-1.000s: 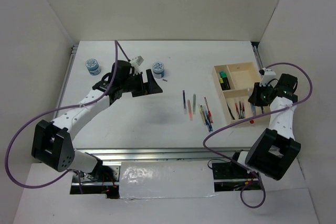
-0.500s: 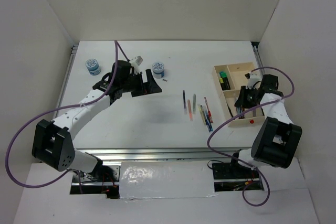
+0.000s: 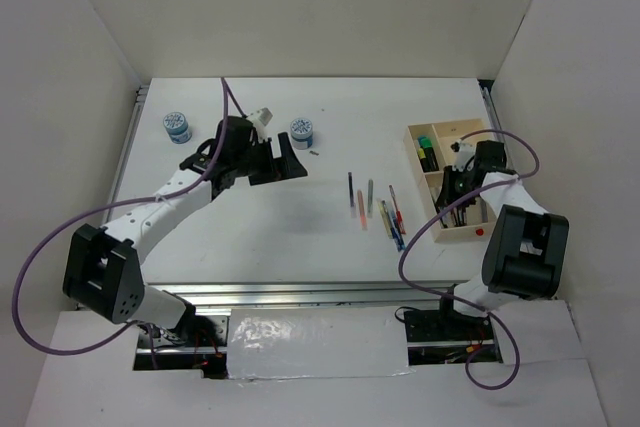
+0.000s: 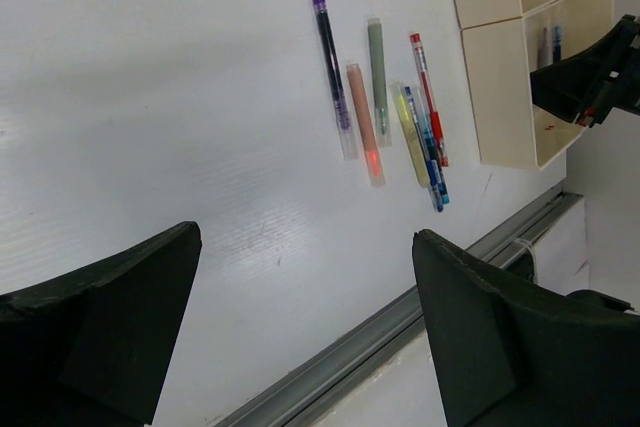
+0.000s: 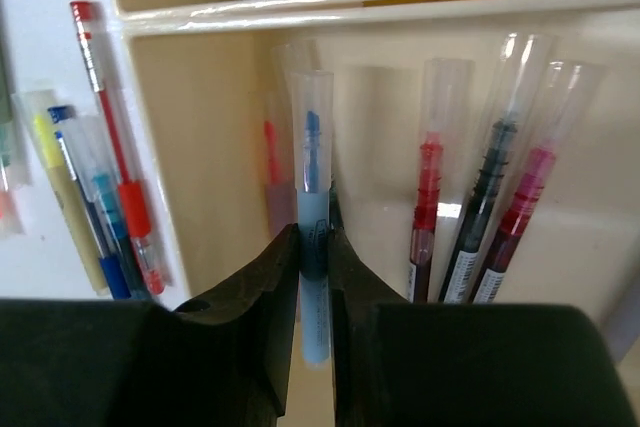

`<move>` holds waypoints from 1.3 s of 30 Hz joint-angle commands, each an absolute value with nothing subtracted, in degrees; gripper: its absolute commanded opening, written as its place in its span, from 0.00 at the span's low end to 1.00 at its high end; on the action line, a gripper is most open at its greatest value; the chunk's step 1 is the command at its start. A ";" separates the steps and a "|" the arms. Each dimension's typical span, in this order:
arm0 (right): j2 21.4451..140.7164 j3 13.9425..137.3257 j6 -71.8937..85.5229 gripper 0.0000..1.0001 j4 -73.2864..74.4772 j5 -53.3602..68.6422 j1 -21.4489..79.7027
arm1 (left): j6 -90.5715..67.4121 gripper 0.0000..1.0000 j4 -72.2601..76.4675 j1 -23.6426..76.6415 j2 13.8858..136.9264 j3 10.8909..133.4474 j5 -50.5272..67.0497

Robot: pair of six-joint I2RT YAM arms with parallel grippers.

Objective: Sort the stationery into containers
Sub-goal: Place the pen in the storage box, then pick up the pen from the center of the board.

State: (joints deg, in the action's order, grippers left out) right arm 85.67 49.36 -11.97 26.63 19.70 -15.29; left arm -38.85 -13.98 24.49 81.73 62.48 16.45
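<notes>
the pale wooden rectangular tray with low walls and several compartments (image 3: 452, 133) sits at the right side of the table and is partly filled. stubby black-bodied highlighters with green and yellow ends (image 3: 428, 157) lie in one of its far-left compartments. thin clear-barrelled pens in red, black and dark pink (image 5: 480, 207) lie in the long near compartment.

the right gripper (image 5: 313, 247) hangs over that long compartment, jaws pressed together on a thin clear pen with blue ink (image 5: 312, 147). whether its tip touches the tray floor i cannot tell; i judge this pen is about to be dropped in with the others. the left gripper (image 3: 278, 160) is spread wide and holds nothing, hovering over the middle of the table.

left to sort are two small round blue-white pots (image 3: 177, 126) (image 3: 301, 132), well apart from the tray at the far left. a loose row of thin pens in purple, pink, grey-green, yellow, red and blue (image 4: 362, 127) also lies just beside the tray's left wall. by my reckoning the job is roughly half done.

plain white panels (image 3: 330, 7) close the space on three sides. the flat white table (image 3: 250, 237) ends in a metal rail at the near edge (image 4: 330, 367).
</notes>
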 commanded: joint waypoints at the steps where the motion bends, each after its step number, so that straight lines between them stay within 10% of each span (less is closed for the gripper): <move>1: 85.43 49.39 -9.67 0.25 22.50 14.78 -13.81 | -36.83 0.99 -13.98 25.31 83.23 64.16 14.50; 8: 83.24 49.13 -8.62 0.44 23.02 12.92 -13.10 | -34.72 0.99 -14.94 33.38 86.39 67.58 3.37; 21: 66.98 54.93 -9.31 0.49 30.41 18.01 -14.32 | -38.58 0.51 -24.87 46.40 112.73 91.90 -20.13; 39: 55.28 54.76 -14.59 0.54 33.22 22.85 -15.56 | -38.58 0.58 -24.52 47.81 126.57 105.47 -23.02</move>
